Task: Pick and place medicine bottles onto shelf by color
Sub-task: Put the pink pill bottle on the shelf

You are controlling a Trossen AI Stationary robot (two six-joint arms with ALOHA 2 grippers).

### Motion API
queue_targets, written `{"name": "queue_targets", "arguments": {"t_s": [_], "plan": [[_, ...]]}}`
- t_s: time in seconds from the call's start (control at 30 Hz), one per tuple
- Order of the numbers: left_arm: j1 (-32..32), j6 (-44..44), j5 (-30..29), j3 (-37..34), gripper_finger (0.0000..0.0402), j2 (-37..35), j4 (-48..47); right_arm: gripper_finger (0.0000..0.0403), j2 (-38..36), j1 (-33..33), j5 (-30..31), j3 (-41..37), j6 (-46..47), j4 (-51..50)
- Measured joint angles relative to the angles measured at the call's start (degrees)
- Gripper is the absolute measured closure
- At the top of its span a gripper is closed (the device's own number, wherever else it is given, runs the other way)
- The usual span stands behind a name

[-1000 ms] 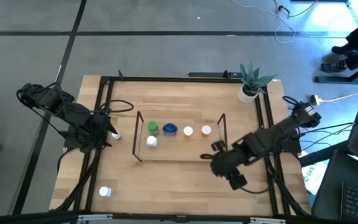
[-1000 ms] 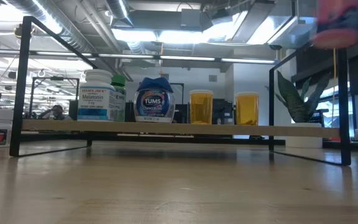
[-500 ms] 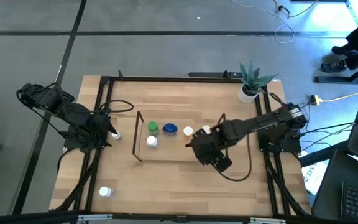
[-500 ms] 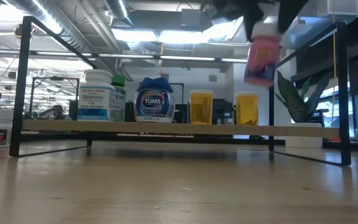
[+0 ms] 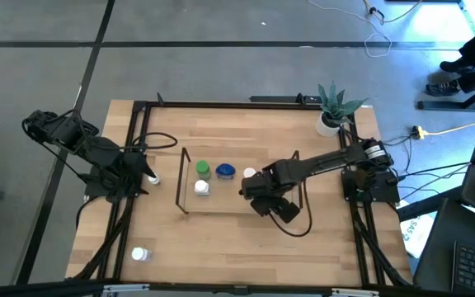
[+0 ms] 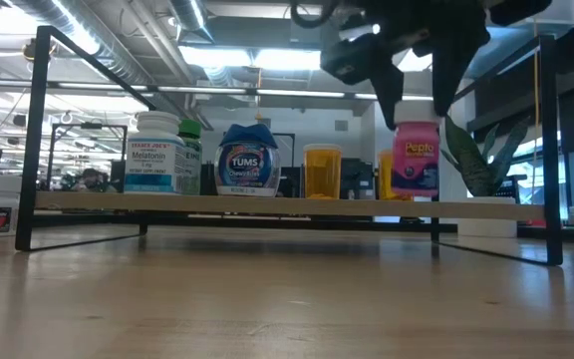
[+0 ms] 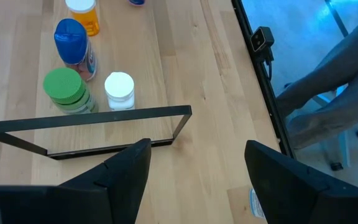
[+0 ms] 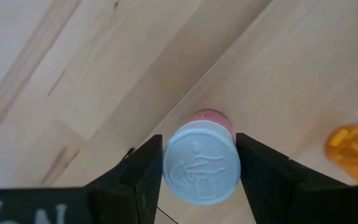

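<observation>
A white-potted green plant [image 5: 335,106] stands at the table's [image 5: 221,231] far corner.

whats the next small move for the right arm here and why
Probably open the right gripper and lift away: the pink bottle it clamps by its cap already appears to stand upright on the shelf beside the orange bottles, though contact isn't certain.

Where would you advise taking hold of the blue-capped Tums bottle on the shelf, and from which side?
Probably the blue cap, from straight above, pinching it front to back. The Tums bottle stands upright with the green-capped bottle close on one side and an orange bottle on the other.
</observation>
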Motion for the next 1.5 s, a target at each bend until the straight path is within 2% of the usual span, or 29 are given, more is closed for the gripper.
{"name": "queue_targets", "arguments": {"t_s": [0.3,0.63,1.03,1.5], "plan": [[0.0,0.0,0.0,0.0,0.0146,0.0,0.0,0.0217,0.5,-0.3,-1.0,0.0,-0.2,-0.3],[0.0,0.0,0.0,0.0,0.0146,0.0,0.0,0.0198,0.5,-0.4,-0.8,0.0,-0.2,-0.3],[0.0,0.0,0.0,0.0,0.0146,0.0,0.0,0.0196,0.5,-0.7,1.3,0.0,-0.2,-0.3],[0.0,0.0,0.0,0.0,0.0146,0.0,0.0,0.0195,0.4,-1.7,0.5,0.0,-0.1,-0.6]]}}
